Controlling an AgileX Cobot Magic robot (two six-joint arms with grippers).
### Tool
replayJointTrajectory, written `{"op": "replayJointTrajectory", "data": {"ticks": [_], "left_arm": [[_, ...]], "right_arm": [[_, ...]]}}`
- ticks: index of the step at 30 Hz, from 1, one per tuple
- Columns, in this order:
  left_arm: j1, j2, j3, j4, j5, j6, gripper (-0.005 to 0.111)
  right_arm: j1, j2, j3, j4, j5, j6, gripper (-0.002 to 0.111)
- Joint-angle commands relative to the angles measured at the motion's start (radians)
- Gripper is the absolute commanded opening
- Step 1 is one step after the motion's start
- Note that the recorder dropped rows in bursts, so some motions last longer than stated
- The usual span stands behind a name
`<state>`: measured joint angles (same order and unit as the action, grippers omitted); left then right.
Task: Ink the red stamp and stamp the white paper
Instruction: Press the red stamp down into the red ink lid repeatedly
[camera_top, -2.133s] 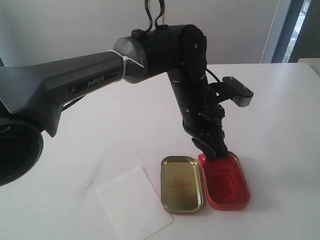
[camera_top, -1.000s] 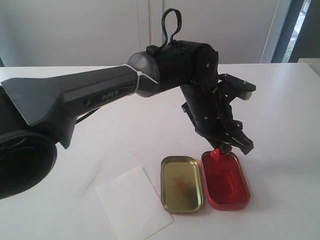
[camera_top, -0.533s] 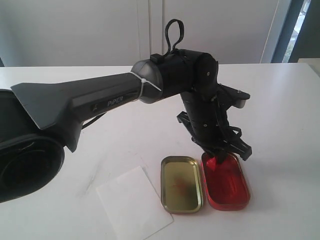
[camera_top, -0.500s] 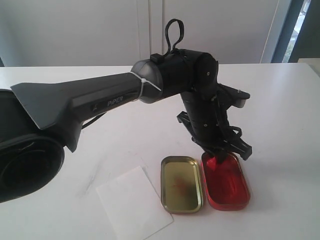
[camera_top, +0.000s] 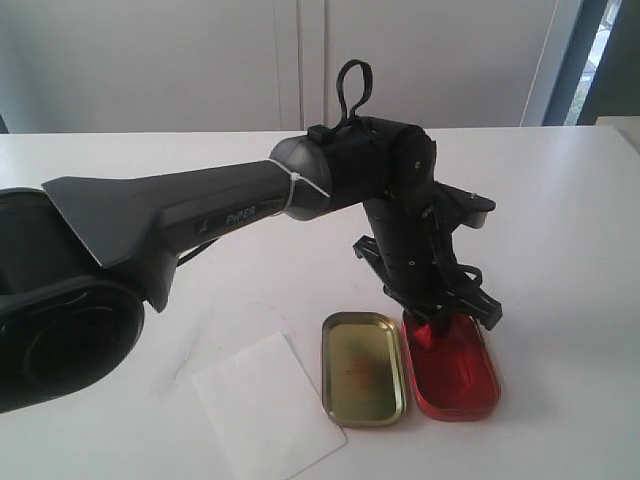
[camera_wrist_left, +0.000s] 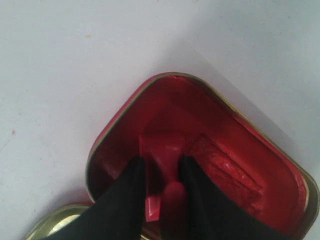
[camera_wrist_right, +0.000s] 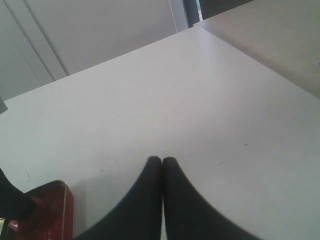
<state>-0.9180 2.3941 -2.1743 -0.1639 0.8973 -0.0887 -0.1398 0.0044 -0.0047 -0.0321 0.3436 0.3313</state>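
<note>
Paper (camera_top: 265, 405) lying flat at left, gold lid (camera_top: 362, 368) sitting open, touching red tin (camera_top: 460, 385), left gripper (camera_top: 437, 318) clasping stamp (camera_wrist_left: 159, 147) by its handle, holding it inside tin, right gripper (camera_wrist_right: 161, 165) fingers pressing together, empty, hovering above table (camera_wrist_right: 200, 100).

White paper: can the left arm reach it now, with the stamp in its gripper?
Probably yes. The left gripper holds the red stamp at the red ink pad tin; only the flat gold lid lies between it and the white paper, whose top is bare.
</note>
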Motion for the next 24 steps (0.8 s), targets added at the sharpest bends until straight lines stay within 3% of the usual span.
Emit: {"op": "replayJointTrajectory", "data": {"ticks": [1,24], "left_arm": [[-0.002,0.034,-0.003,-0.004,0.011,-0.008,0.0],[-0.002,0.095,-0.003,0.071,0.116,-0.012,0.0]], "right_arm": [[0.004,-0.004,0.005,-0.004,-0.009,0.002,0.0],[0.004,-0.004,0.005,-0.004,-0.009,0.002,0.0]]}}
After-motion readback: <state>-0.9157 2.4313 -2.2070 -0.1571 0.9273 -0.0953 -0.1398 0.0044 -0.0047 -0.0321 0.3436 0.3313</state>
